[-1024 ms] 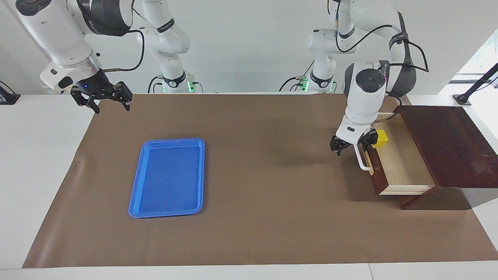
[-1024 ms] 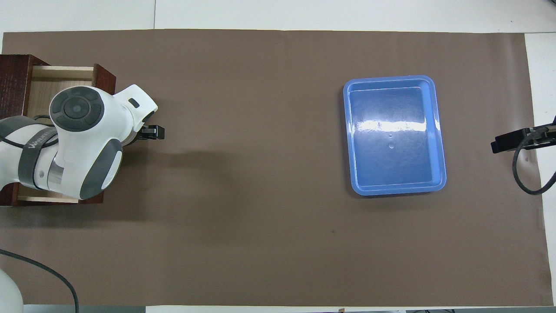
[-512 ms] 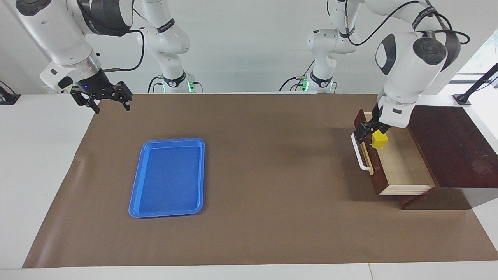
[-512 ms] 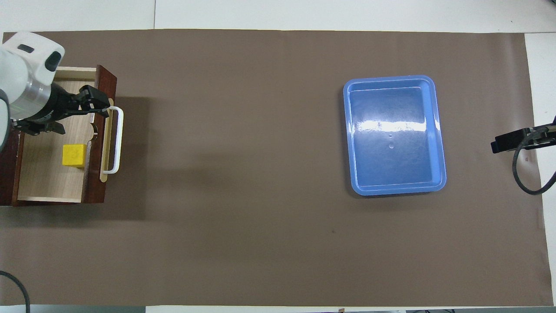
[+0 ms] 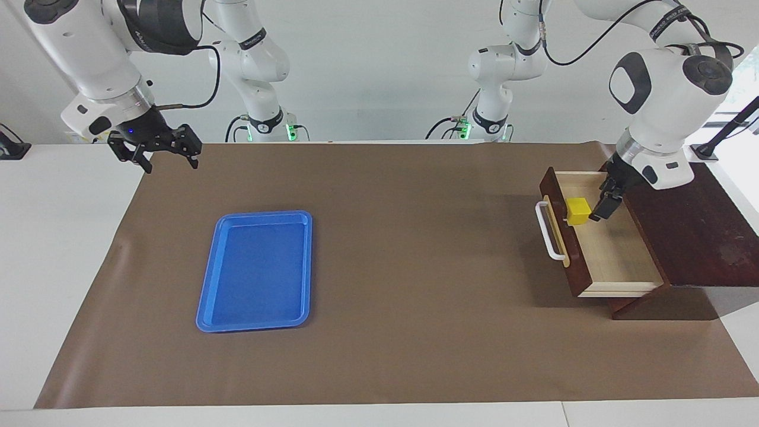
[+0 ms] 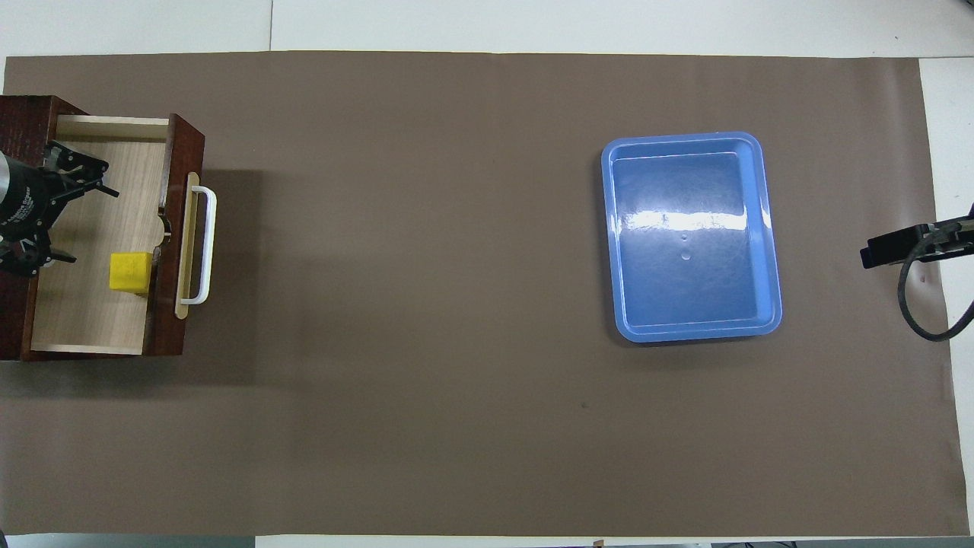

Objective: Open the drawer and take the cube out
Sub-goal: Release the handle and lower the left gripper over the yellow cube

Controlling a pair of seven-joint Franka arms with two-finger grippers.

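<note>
Open drawer (image 5: pixel 616 261), yellow cube (image 5: pixel 578 210) inside, no legible writing

White wall (image 5: pixel 379 71), white table (image 5: pixel 65 249) — brown mat (image 5: pixel 415 296)

Robotics lab, two white arms bolted at a table (image 5: pixel 71 249), brown mat (image 5: pixel 403 332), bare walls

Overhead, the left hand (image 6: pixel 46 209) and the wooden box (image 6: pixel 23 122) run off the picture's edge. The right hand (image 6: pixel 913 243) is mostly cut off; its fingers perhaps spread.
</note>
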